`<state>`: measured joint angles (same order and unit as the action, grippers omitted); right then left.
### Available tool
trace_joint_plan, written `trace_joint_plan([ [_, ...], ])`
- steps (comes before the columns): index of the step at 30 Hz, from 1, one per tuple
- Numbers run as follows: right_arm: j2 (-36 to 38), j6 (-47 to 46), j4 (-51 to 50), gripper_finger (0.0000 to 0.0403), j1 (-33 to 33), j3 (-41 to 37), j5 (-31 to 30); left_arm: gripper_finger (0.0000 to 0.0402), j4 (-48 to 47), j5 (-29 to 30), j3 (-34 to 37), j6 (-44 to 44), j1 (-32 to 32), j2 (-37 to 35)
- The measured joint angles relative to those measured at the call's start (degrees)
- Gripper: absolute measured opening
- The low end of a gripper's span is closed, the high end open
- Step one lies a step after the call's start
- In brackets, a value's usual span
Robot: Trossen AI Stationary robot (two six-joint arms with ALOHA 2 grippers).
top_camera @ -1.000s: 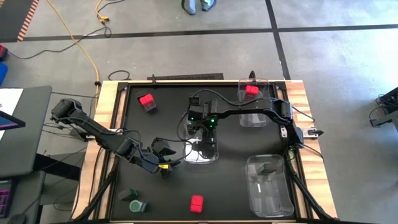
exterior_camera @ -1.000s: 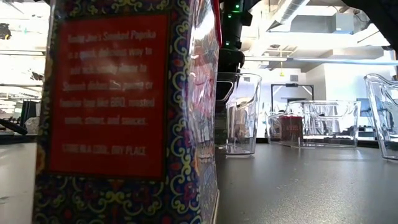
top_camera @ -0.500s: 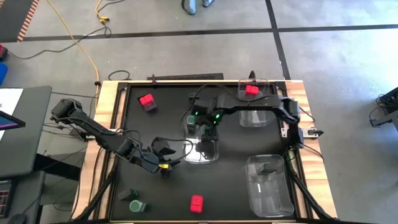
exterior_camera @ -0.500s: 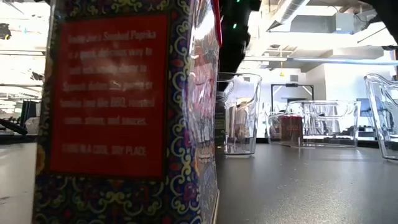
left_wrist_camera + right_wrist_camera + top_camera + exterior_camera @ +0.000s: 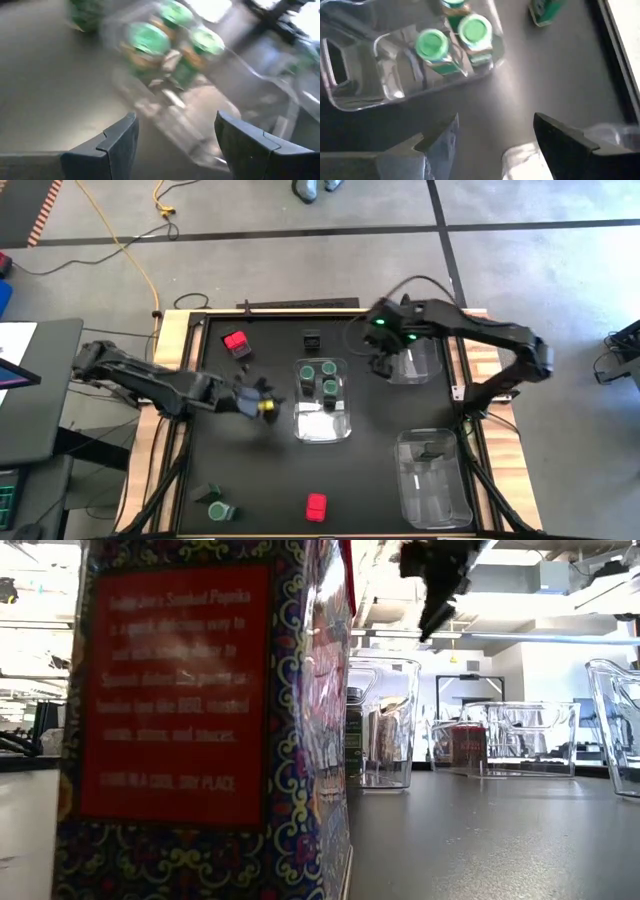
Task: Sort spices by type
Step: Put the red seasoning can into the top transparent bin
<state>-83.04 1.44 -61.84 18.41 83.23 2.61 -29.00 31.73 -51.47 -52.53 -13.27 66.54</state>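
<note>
Three green-topped jars (image 5: 322, 375) stand in the clear centre bin (image 5: 322, 423); they show too in the left wrist view (image 5: 150, 40) and the right wrist view (image 5: 452, 37). A dark jar (image 5: 311, 338) stands just beyond that bin. One red box (image 5: 236, 342) sits far left, another (image 5: 316, 506) near the front edge; it fills the low view (image 5: 200, 710). A green jar (image 5: 215, 505) lies near left. My left gripper (image 5: 262, 402) is open, left of the centre bin. My right gripper (image 5: 383, 355), open and raised, is between the centre bin and the far-right bin.
A clear bin (image 5: 412, 365) sits at the far right, partly under my right arm. Another clear bin (image 5: 432, 478) at the near right holds a dark item (image 5: 432, 448). The black mat has bare room in the middle front and between the bins.
My right gripper has lifted up off the centre bin and swung toward the table's far right, leaving three green-topped jars showing in that bin. My left gripper has moved toward the far edge, coming alongside the centre bin's left wall.
</note>
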Motion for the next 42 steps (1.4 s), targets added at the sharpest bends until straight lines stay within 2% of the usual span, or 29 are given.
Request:
trace_joint_plan([
  [4,9.68,-5.7,8.56,0.0286,2.87,-13.46,0.0,0.0249,-11.68,0.04,-4.88,5.4,7.75,-4.91],
  [8,16.27,-14.03,15.28,0.0286,4.79,-22.03,0.0,0.0249,-18.64,-0.12,-9.34,10.69,17.04,-8.12],
  [11,19.21,-17.18,16.1,0.0286,5.76,-24.93,0.0,0.0249,-20.8,-2.3,-11.93,16.97,24.29,-9.08],
  [16,22.28,-19.01,19.09,0.0286,5.76,-25.64,0.0,0.0249,-21.26,-10.41,-12.86,31.48,34.88,-7.69],
  [19,23.64,-19.34,22.59,0.0286,5.76,-25.64,0.0,0.0249,-21.55,-14.09,-12.86,38.72,39.45,-4.75],
  [24,25.1,-20.1,28.95,0.0286,6.45,-25.64,0.0,0.0249,-20.23,-16.48,-12.86,47.03,44.69,1.52],
  [32,25.34,-23.79,34.44,0.0286,8.76,-25.64,-0.02,0.0249,-20.18,-22.84,-13.46,51.3,52.5,13.68],
  [42,25.34,-24.08,34.14,0.0286,10.72,-25.64,-0.02,0.0249,-30.54,-23.96,-27.85,55.14,57.63,28.79],
])
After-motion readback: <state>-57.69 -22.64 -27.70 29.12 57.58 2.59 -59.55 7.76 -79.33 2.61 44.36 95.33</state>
